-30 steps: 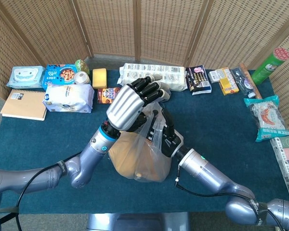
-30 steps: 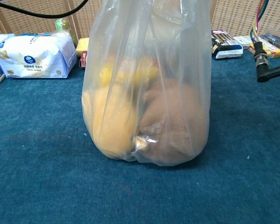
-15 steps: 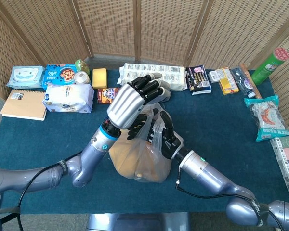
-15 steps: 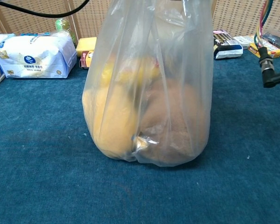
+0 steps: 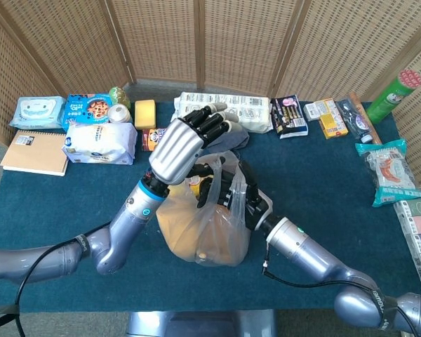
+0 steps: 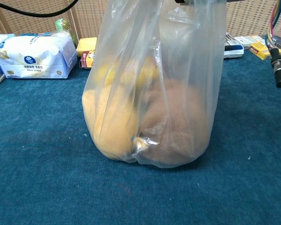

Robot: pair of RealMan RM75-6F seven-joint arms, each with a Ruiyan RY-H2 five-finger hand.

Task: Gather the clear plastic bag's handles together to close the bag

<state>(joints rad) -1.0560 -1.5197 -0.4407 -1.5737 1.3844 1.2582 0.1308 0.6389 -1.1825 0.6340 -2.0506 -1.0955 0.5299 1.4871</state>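
The clear plastic bag stands mid-table with yellow and brown rounded food inside; in the chest view the bag fills the centre and its top runs out of frame. My left hand hovers over the bag's top with fingers stretched out past it. My right hand, black, is pressed against the bag's right side, and its fingers grip one handle. Only a dark bit of a hand shows in the chest view.
A white tissue pack and a notebook lie at the left. A long white pack and small boxes line the back edge. A green tube and snack packs sit at the right.
My left hand has moved a little left and back. The right hand has shifted slightly right, and the bag's top now spreads wider in the chest view.
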